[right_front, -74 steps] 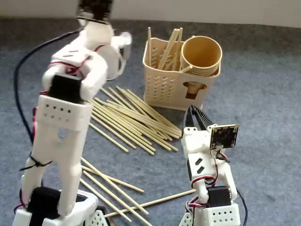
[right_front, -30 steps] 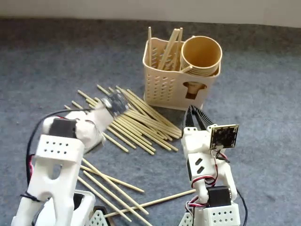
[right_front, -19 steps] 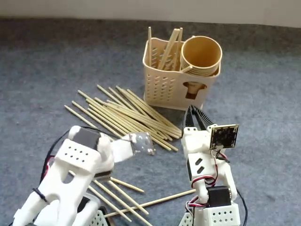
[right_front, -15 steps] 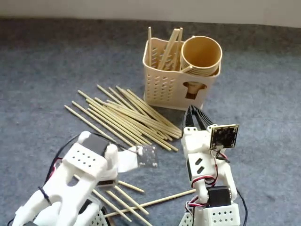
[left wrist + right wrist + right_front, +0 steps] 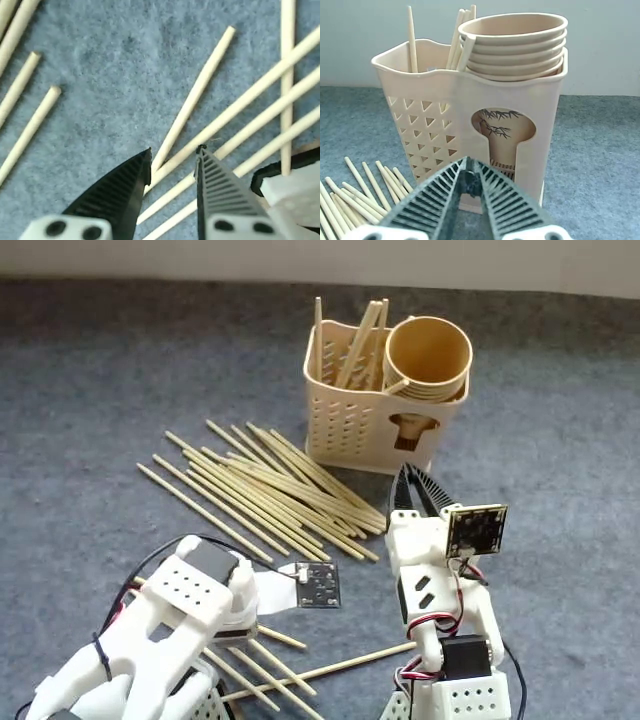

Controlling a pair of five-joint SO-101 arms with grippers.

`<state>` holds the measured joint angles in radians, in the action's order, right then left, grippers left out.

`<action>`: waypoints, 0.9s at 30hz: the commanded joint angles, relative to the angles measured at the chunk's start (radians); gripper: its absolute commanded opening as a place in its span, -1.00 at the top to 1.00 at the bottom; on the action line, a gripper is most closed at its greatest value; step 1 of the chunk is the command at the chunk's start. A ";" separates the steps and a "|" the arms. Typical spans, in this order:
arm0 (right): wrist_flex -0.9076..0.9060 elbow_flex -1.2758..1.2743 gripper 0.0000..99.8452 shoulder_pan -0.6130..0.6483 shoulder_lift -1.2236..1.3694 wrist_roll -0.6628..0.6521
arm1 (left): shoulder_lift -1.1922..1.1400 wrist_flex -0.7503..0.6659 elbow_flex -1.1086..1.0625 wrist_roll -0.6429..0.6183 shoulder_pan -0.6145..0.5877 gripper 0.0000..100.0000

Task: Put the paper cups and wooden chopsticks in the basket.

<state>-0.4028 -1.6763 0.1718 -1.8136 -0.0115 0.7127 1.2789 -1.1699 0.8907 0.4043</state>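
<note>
A cream basket stands at the back of the grey carpet, with stacked paper cups and several wooden chopsticks upright in it. A pile of chopsticks lies in front of it to the left. My left arm is folded low at the front left. Its gripper is open just above loose chopsticks, with one stick's end between the jaws. My right gripper is shut and empty, pointing at the basket and its cups from close by.
More loose chopsticks lie crossed at the front between the two arm bases. Open carpet stretches to the right of the basket and along the far left.
My left arm has come down from high beside the basket, swung back over the pile and folded low over the loose front chopsticks. The right arm has not moved.
</note>
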 commanded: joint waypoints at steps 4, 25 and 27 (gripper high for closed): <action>0.013 -0.122 0.99 -0.012 -0.007 -0.011 | 0.024 -0.112 -0.062 0.002 0.019 0.70; 0.013 -0.122 0.99 -0.012 -0.007 -0.011 | 0.035 -0.046 0.016 0.003 -0.010 0.99; 0.013 -0.122 0.99 -0.012 -0.007 -0.011 | 0.035 0.008 0.084 0.003 -0.047 0.99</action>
<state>-0.4028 -1.6763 0.1718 -1.8136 -0.0115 0.7127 1.1976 -1.2252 0.8907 0.4089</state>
